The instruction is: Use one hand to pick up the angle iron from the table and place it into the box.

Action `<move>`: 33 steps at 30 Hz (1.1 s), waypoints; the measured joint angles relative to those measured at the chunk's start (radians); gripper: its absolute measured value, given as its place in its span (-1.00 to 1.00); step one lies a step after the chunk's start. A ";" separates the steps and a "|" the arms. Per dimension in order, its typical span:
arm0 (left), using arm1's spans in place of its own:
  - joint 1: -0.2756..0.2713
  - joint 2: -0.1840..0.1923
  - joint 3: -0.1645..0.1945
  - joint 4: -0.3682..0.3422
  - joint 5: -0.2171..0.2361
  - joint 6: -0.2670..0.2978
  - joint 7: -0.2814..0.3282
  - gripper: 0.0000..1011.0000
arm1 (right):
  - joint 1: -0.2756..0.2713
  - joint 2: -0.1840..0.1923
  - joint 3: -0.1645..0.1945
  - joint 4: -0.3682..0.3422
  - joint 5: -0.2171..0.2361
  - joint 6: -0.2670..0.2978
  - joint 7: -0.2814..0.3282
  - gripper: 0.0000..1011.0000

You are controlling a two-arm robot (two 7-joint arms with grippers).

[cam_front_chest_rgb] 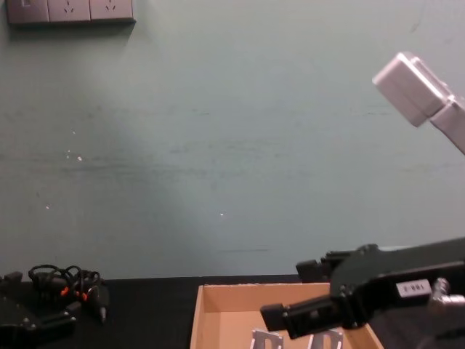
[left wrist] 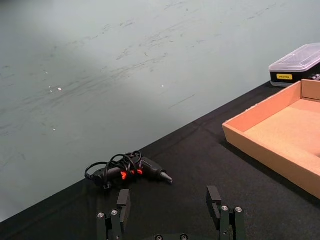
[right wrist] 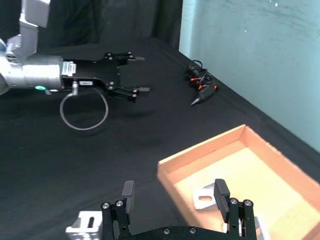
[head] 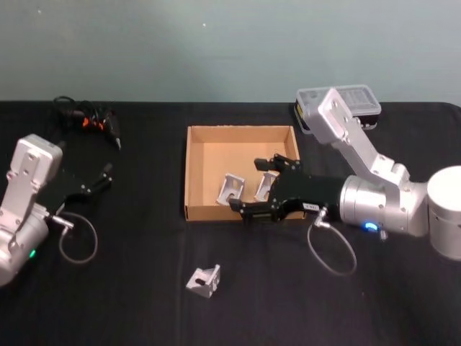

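Three angle irons (head: pixel 232 189) (head: pixel 266 186) (head: pixel 204 280), one box (head: pixel 189 173), one plastic case (head: pixel 358 98), one glue gun (head: pixel 95 120), two grippers (head: pixel 103 180) (head: pixel 246 184)

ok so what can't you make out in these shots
Head view: the right end effector covers the box's front right corner and part of one bracket inside.
Chest view: the bottom edge cuts off the brackets in the box.
Head view: the right arm hides part of the lidded case.

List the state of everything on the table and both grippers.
Right gripper: open, empty, over the box.
Left gripper: open, parked left.
Box: holds two angle irons.
Third angle iron: on the table, before the box.
Black case: lid shut.
Corded tool: lying, cord bundled.
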 joint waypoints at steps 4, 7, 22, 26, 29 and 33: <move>0.000 0.000 0.000 0.000 0.000 0.000 0.000 0.98 | -0.053 0.012 0.005 -0.035 0.029 0.006 -0.023 0.99; 0.000 0.000 0.000 0.000 0.000 0.000 0.000 0.98 | -0.086 0.018 -0.006 -0.056 0.040 0.015 -0.038 0.99; 0.000 0.000 0.000 0.000 0.000 0.000 0.000 0.98 | -0.152 0.031 -0.076 -0.079 0.043 0.036 -0.075 0.99; 0.000 0.000 0.000 0.000 0.000 0.000 0.000 0.98 | -0.149 0.027 -0.094 -0.070 0.034 0.037 -0.069 0.99; 0.000 0.000 0.000 0.000 0.000 0.000 0.000 0.98 | -0.146 0.023 -0.105 -0.064 0.027 0.039 -0.068 0.99; 0.000 0.000 0.000 0.000 0.000 0.000 0.000 0.98 | -0.139 0.017 -0.120 -0.056 0.014 0.044 -0.067 0.99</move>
